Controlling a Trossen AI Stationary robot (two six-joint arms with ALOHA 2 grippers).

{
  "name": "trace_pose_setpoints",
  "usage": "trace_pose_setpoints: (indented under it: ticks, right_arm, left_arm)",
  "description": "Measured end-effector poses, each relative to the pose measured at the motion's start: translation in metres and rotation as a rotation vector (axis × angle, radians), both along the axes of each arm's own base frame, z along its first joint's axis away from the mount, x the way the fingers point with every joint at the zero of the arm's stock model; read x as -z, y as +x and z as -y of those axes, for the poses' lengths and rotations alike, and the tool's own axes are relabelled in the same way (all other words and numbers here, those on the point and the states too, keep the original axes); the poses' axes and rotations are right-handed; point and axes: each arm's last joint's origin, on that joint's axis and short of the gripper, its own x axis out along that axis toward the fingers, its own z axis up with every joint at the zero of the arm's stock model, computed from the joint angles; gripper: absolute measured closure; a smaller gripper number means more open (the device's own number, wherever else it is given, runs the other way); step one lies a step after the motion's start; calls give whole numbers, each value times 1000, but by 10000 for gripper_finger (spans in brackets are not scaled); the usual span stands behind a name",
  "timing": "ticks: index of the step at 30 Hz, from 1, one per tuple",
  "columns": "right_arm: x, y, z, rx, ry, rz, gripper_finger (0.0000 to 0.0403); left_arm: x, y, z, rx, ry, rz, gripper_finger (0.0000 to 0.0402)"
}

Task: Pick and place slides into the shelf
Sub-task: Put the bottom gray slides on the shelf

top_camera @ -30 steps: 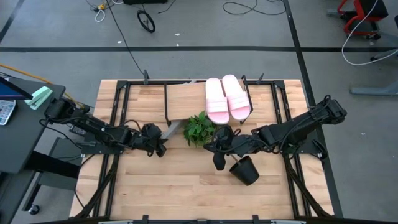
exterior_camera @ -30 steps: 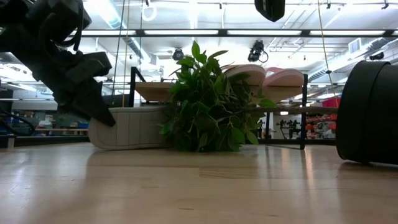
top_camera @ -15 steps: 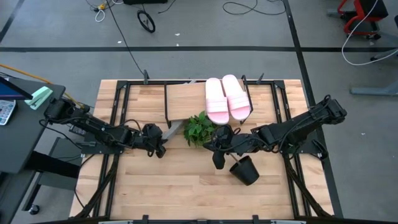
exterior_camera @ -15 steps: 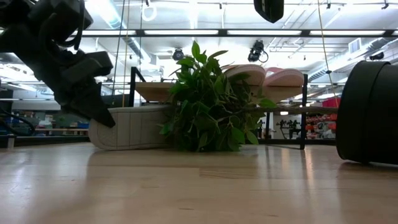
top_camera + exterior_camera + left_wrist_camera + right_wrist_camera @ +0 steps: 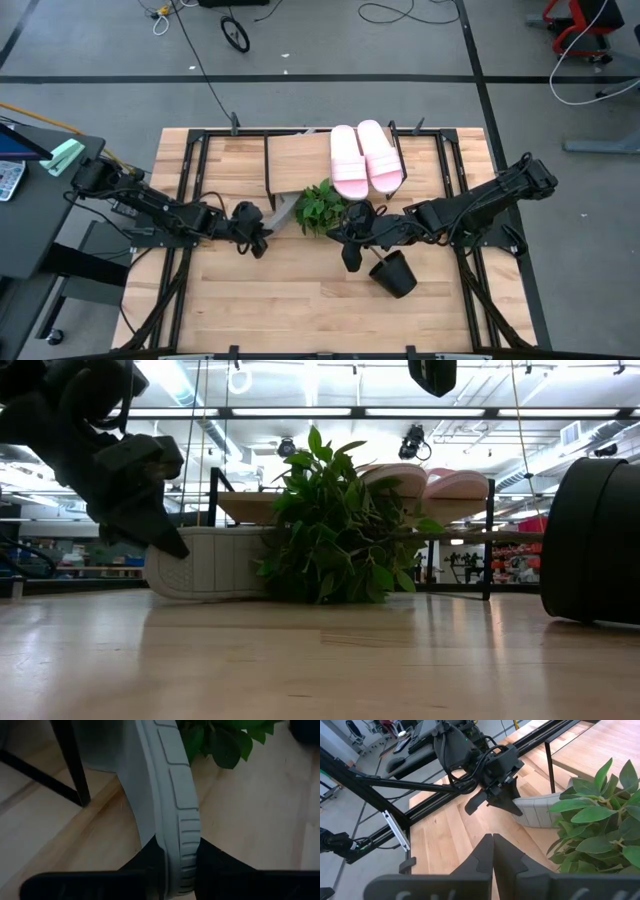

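Two pale pink slides (image 5: 365,158) lie side by side on the shelf's wooden top (image 5: 298,160), which also shows in the low view (image 5: 250,506). One light grey slide (image 5: 284,206) stands on its long edge on the table, its far end beside the green plant (image 5: 322,207) at the shelf's front. My left gripper (image 5: 256,230) is shut on its near end. My right gripper (image 5: 345,245) is shut and empty, between the plant and the black pot (image 5: 392,274). A second grey slide does not show. My left gripper pinches the grey slide's sole at its end (image 5: 175,862), one finger on each flat face, across the sole's thickness. The fingers come from the table's left, slanting down. The slide stands on its side, its lower long edge (image 5: 205,596) on the table.
The plant stands close in front of the shelf's opening, its leaves against the grey slide (image 5: 215,563). The black pot lies on its side at the right (image 5: 590,540). The shelf's black rod legs (image 5: 75,765) stand close beside the slide. Bare tabletop (image 5: 290,300) lies toward the near edge.
My left gripper has gone a little toward the table's near edge and has shut on the grey slide. The slide is about where it was on the table, staying on its edge.
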Motion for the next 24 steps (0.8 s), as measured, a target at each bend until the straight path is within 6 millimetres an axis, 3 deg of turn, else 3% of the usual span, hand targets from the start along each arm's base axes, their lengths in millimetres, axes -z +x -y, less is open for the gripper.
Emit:
trace_pose_setpoints:
  ticks: [24]
  right_arm:
    - [0, 0, 0, 0, 0, 0, 391]
  left_arm:
    - [3, -14, 30, -9, -137, -9, 342]
